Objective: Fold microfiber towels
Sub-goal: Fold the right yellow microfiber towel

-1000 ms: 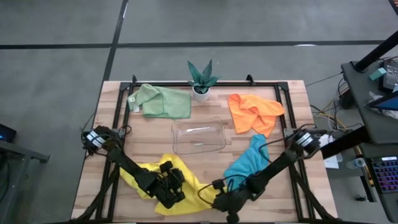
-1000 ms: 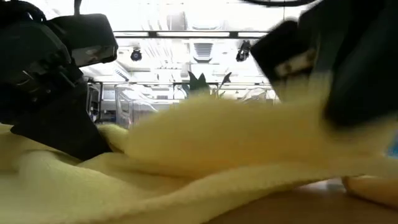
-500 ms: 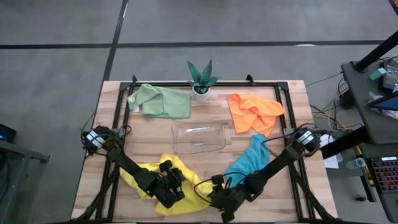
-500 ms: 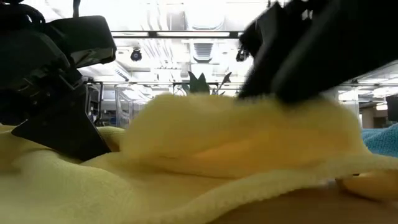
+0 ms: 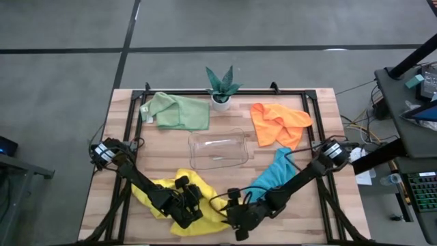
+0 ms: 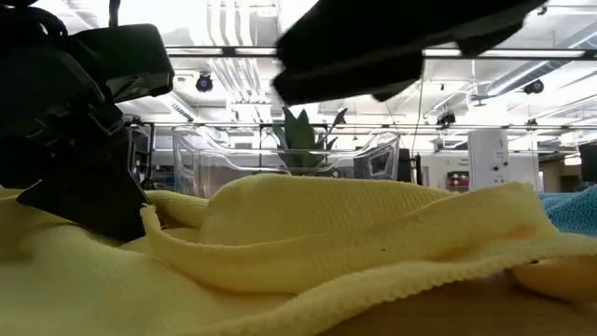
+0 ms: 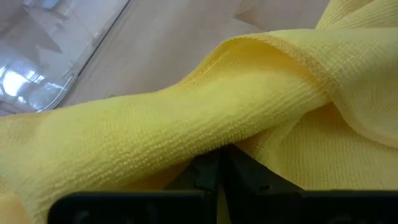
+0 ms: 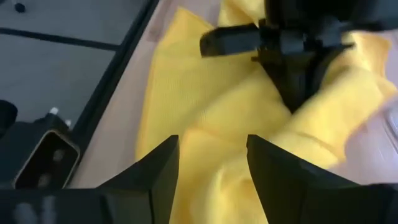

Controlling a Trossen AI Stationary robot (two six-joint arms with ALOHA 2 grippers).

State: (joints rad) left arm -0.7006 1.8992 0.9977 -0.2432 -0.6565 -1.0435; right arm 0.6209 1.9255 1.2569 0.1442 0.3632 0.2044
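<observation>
Yellow towel is bunched at your table's near edge, left of centre, with your left gripper clamped shut on a fold of it; the left wrist view shows cloth draped across the closed fingers. Your right gripper hovers just beside it, fingers spread and holding nothing. Teal towel lies under the right arm, seemingly untouched. Orange towel and green towel lie at the far side.

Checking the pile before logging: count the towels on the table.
4 separate patches: pale green towel back left, orange towel back right, teal-blue towel front right, yellow cloth front left, possibly more than one towel.
</observation>
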